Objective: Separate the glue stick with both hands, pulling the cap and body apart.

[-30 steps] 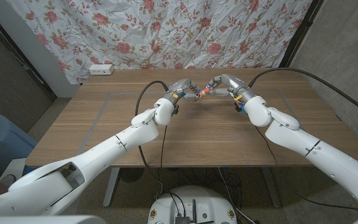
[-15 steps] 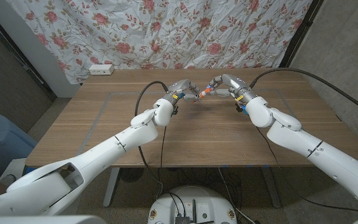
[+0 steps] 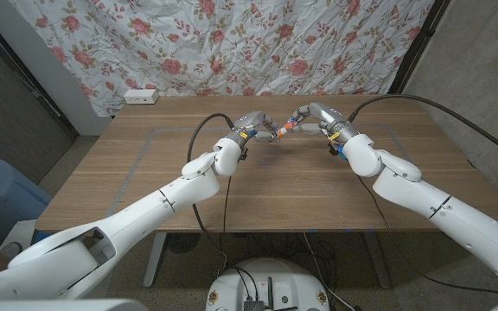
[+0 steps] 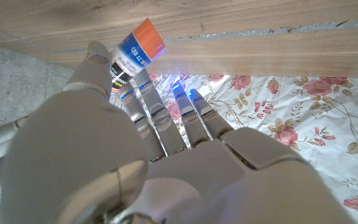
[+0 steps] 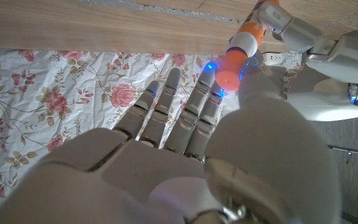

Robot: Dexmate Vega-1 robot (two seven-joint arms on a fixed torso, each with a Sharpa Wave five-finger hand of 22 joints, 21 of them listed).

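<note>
Raised above the far middle of the wooden table (image 3: 284, 186), close together, fingertips facing: left hand (image 3: 258, 126) and right hand (image 3: 311, 117). Glue stick (image 3: 282, 130) spanning the gap between them, clear of the tabletop. In the left wrist view, white labelled body (image 4: 127, 61) with orange end pinched between thumb (image 4: 96, 62) and fingertips of the left hand (image 4: 160, 155); other fingers straight and side by side. In the right wrist view, orange cap (image 5: 231, 70) pinched at the fingertips of the right hand (image 5: 185, 155), thumb against it; remaining fingers extended. White section with orange band just beyond the cap, running toward the other hand. Cannot tell whether cap and body have parted.
</note>
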